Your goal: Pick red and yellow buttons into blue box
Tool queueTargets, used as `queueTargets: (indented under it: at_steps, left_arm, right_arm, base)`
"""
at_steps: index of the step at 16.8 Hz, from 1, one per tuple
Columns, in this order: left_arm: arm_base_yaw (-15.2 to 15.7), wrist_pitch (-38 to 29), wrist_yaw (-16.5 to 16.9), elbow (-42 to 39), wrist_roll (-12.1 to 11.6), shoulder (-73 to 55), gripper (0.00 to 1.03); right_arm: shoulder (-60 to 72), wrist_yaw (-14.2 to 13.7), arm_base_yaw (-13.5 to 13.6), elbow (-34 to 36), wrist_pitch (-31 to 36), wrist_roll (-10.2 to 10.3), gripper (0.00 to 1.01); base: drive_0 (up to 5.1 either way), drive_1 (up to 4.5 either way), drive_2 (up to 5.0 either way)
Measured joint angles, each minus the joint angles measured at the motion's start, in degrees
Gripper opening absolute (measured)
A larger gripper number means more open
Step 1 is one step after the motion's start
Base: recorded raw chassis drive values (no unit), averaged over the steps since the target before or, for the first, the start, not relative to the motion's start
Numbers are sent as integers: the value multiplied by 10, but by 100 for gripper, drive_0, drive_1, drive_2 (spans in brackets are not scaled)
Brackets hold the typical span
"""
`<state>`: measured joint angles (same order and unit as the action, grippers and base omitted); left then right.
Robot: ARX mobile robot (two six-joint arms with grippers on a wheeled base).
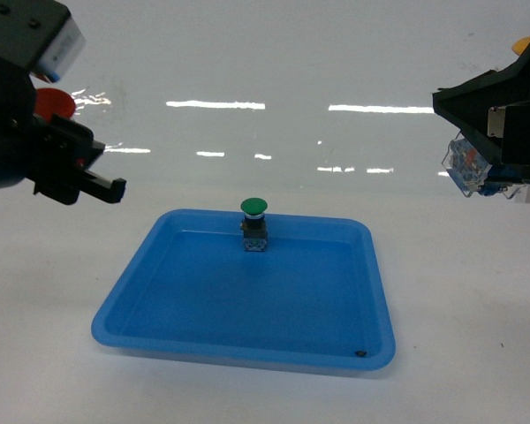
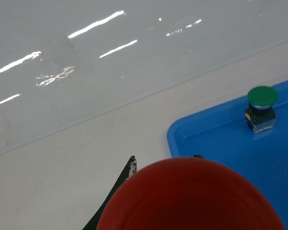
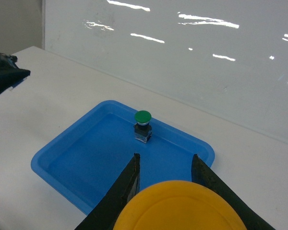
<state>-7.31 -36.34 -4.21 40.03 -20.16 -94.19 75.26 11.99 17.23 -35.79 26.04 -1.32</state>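
I am holding both buttons aloft, one in each end effector, with neither yet released into the blue box (image 1: 247, 340).

Nearest to each wrist camera is its own load. In the right wrist view the yellow button (image 3: 180, 207) is filling the bottom of the frame, its cap sitting between the two dark fingers (image 3: 127, 189) of the right end effector (image 1: 488, 168), which is closed on the button's body. In the head view that button's clear and orange body is hanging below the right end effector, above the bench (image 1: 477, 291) and just outside the blue box's right rim. In the left wrist view the red button (image 2: 192, 196) is crowding the lens the same way; the left end effector (image 1: 66, 168) is gripping it, though I cannot see the jaw gap itself. From the head view it is hovering outside the box's left rim.

Farther off, a green button (image 1: 254, 223) is standing upright inside the box near its far wall, and it is not part of my job.

I judge the carry step is under way. Next, each arm needs to move inward over the box's bare floor, clear of the green button, lower, then open.
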Motion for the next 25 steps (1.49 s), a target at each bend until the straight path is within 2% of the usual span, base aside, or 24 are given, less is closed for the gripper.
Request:
queueTargets:
  at_steps: [4, 9, 14, 25]
  left_arm:
    - [6, -8, 8, -23, -3, 54, 25]
    - [-1, 1, 3, -52, -9, 99, 25]
    - [2, 1, 2, -52, -9, 99, 25]
    - [-1, -1, 3, -52, -8, 99, 25]
  right_arm:
    - [0, 0, 0, 0, 0, 0, 29]
    - [0, 0, 0, 0, 0, 0, 29]
    - [0, 0, 0, 0, 1, 0, 29]
    - [0, -1, 0, 0, 3, 0, 29]
  base:
    - [0, 0, 0]
    - [0, 0, 0]
    - [-266, -233, 501]
    - [-7, -408, 394]
